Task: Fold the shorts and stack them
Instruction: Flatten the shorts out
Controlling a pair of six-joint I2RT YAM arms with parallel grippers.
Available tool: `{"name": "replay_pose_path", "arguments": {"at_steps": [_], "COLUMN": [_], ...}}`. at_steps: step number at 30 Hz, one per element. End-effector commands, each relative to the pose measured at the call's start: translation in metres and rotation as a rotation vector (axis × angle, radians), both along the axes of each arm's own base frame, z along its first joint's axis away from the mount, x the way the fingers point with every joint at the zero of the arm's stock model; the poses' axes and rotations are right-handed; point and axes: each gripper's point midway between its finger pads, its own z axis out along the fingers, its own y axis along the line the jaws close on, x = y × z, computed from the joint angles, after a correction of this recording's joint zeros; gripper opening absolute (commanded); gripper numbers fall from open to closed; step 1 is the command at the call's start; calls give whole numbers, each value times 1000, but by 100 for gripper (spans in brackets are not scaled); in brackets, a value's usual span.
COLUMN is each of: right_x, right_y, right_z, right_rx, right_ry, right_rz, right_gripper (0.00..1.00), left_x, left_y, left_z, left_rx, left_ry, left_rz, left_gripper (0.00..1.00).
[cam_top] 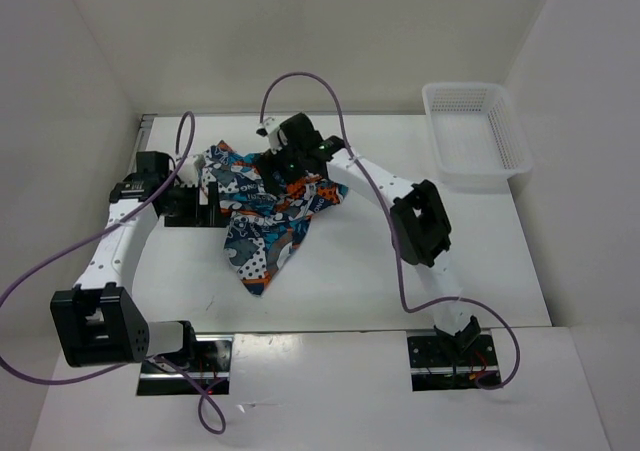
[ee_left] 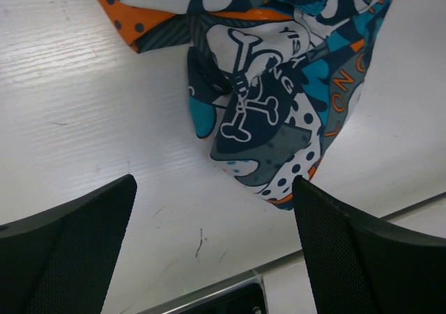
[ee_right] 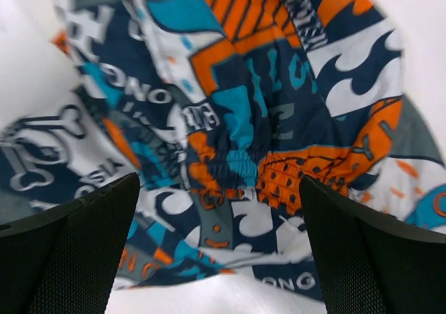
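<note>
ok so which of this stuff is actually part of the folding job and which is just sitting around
Part of the job:
- shorts, crumpled mid-table
- left gripper, open beside them
- right gripper, open above them

Just lying about:
- white basket, at the far right corner of the table

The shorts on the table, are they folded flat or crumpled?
Crumpled: the shorts lie in a bunched heap on the table, fabric wrinkled and overlapping in both wrist views.
</note>
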Motion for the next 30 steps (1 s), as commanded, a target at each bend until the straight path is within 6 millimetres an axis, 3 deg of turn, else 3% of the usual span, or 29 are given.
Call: {"name": "replay_pose_path", "arguments": {"at_steps": [1, 4, 7, 8, 10, 12, 13, 16, 17, 18, 20, 21, 23, 24, 25, 26, 27, 29, 30], "right_x": [1, 2, 4, 3, 10, 17, 24, 33, 32, 48, 68, 86, 119, 141, 155, 168, 179, 192, 192], "right_y": [26, 29, 37, 37, 31, 31, 30, 29, 28, 13, -9, -29, -61, -82, -102, -114, -124, -151, -154], "right_z": [1, -24, -36, -44, -44, -30, -11, 66, 101, 131, 165, 168, 160, 128, 111, 101, 69, 54, 55], "right_rx": [29, -9, -30, -40, -61, -46, -17, 73, 120, 162, 198, 189, 145, 71, -3, -52, -123, -205, -213], "right_ry": [-16, -5, -22, -12, -30, -63, -90, -197, -241, -282, -360, -383, -434, -430, -460, -500, -494, -530, -534], "right_rz": [27, 15, -21, -21, -65, -96, -107, -111, -114, -169, -265, -327, -474, -534, -607, -646, -680, -757, -770], "right_gripper": [100, 100, 85, 64, 36, 6, 0, 0, 0, 0, 0, 0, 12, 27, 61, 82, 95, 100, 100], "left_x": [0, 3, 7, 7, 7, 7, 7, 7, 7, 10, 10, 13, 17, 20, 22, 25, 23, 27, 26], "left_y": [-18, -14, -11, -11, -13, -13, -12, -12, -12, -10, -8, -5, -7, -8, -14, -16, -20, -30, -34], "left_z": [10, 3, 1, 1, 1, 1, -1, -2, -4, -2, -5, -5, -4, -4, -5, -8, -13, -20, -25], "left_rx": [-95, -81, -65, -65, -73, -73, -74, -74, -75, -63, -52, -40, -32, -21, -1, 14, 32, 101, 127], "left_ry": [-19, -7, -8, -8, -9, -9, 2, 2, 12, 3, 13, 15, 13, 14, 16, 26, 49, 66, 77], "left_rz": [-56, -46, -38, -38, -42, -42, -42, -42, -41, -36, -29, -22, -29, -37, -56, -67, -80, -121, -137], "left_gripper": [99, 100, 100, 100, 100, 100, 100, 100, 100, 100, 100, 100, 100, 100, 100, 100, 100, 100, 100]}}
